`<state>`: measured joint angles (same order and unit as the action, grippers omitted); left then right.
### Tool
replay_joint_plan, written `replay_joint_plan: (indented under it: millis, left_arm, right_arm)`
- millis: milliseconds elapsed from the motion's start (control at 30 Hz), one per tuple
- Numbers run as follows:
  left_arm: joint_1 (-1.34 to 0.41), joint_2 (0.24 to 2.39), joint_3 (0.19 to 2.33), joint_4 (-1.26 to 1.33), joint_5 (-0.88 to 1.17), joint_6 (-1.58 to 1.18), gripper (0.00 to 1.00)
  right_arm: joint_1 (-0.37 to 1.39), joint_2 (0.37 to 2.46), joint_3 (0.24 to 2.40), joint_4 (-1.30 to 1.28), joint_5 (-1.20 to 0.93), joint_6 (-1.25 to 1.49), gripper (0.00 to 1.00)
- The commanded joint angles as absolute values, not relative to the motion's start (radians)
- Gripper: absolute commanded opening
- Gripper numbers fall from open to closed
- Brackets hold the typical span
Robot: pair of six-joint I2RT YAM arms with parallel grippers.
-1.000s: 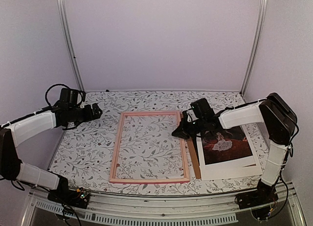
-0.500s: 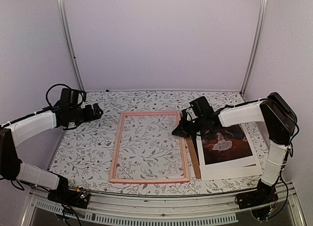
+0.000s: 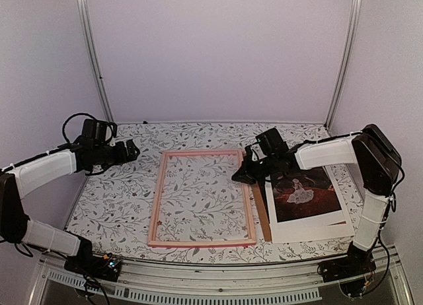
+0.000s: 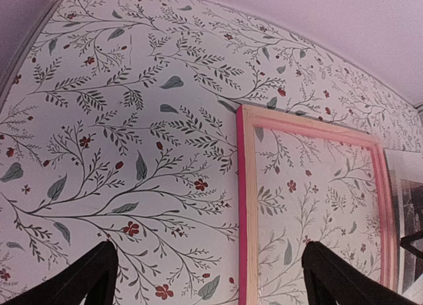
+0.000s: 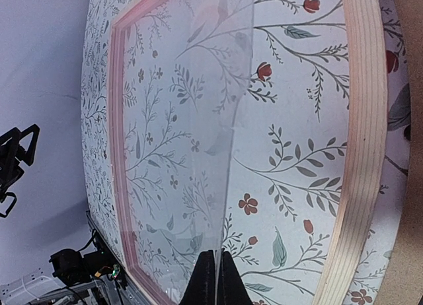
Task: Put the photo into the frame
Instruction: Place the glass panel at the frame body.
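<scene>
The photo [image 3: 305, 194] lies flat at centre right, just beside the frame [image 3: 201, 243]. The right gripper [image 5: 211, 278] pinches a clear sheet [image 5: 198, 120]. The left gripper [image 3: 130, 150], upper left, is wide apart and empty.

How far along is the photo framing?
Done: nothing yet. The photo lies right of the frame, outside it. In hand: right gripper shut, apparently on a clear sheet over the frame; left gripper open, holding nothing. Left: move photo into frame.
</scene>
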<state>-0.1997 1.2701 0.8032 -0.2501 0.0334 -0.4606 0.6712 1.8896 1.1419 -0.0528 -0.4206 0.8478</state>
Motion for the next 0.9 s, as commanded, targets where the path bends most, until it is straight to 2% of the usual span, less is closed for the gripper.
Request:
replay_joint_plan:
  millis: [0,867]
  left_arm:
    - [-0.213,1.277,0.801,-0.236,0.028,-0.456,1.00]
    - [-0.228,1.279,0.797,-0.238,0.016,-0.459,1.00]
  right_arm:
    - [0.669,1.900,1.171,-0.067,-0.394,0.829,0.00]
    - [0.669,1.905,1.186,-0.088,-0.388,0.814,0.00]
